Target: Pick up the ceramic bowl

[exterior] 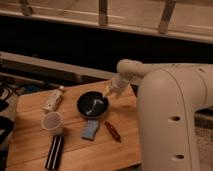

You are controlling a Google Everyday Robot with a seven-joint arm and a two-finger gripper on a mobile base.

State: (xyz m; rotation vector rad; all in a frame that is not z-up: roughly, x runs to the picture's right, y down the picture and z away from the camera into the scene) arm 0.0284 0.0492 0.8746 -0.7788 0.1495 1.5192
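The ceramic bowl [92, 105] is round, shallow and glossy black, with pale reflective streaks across its inside. It sits upright on the wooden desk [80, 152], about midway across and toward the far edge. The gripper [108, 93] hangs right at the bowl's far right rim; whether they touch cannot be told.

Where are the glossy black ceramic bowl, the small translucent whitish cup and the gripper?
glossy black ceramic bowl [91, 106]: camera view, on its inner floor.
small translucent whitish cup [52, 121]: camera view, on its open mouth.
gripper [108, 93]: camera view, on its tip, at the bowl's rim nearest the arm.
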